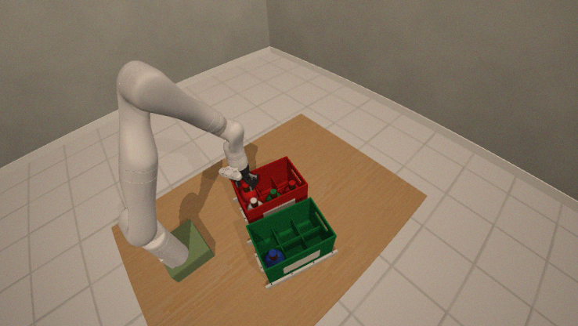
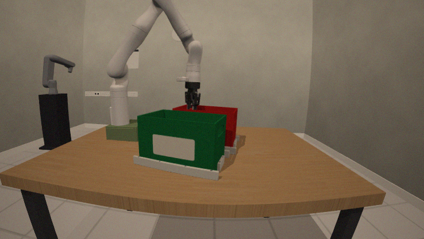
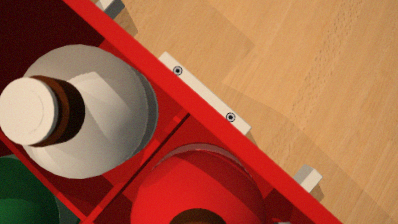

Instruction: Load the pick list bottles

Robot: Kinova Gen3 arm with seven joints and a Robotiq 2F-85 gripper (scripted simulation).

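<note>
My gripper (image 1: 246, 186) (image 2: 191, 107) is open, with its fingertips around the cap of a red bottle (image 1: 249, 196) (image 3: 200, 180) that stands in the red crate (image 1: 302, 193) (image 2: 231, 127) (image 3: 164, 91). A white bottle (image 1: 254, 202) (image 3: 115, 115) stands in the neighbouring compartment. A green bottle (image 1: 273, 193) (image 3: 25, 195) and another red bottle (image 1: 291, 186) are also in the red crate. In the green crate (image 1: 328, 244) (image 2: 207, 142), a blue bottle (image 1: 273, 257) stands in a corner compartment; its other visible compartments hold no bottle. The pick list cannot be made out.
Both crates stand close together on the wooden table (image 1: 355, 190) (image 2: 281, 166), with white rails (image 1: 301, 269) (image 2: 178, 169) (image 3: 207, 95) at their bases. The arm's green base block (image 1: 194, 262) (image 2: 121, 132) is left of the crates. The red crate's walls and dividers surround the gripped-height area below the fingers.
</note>
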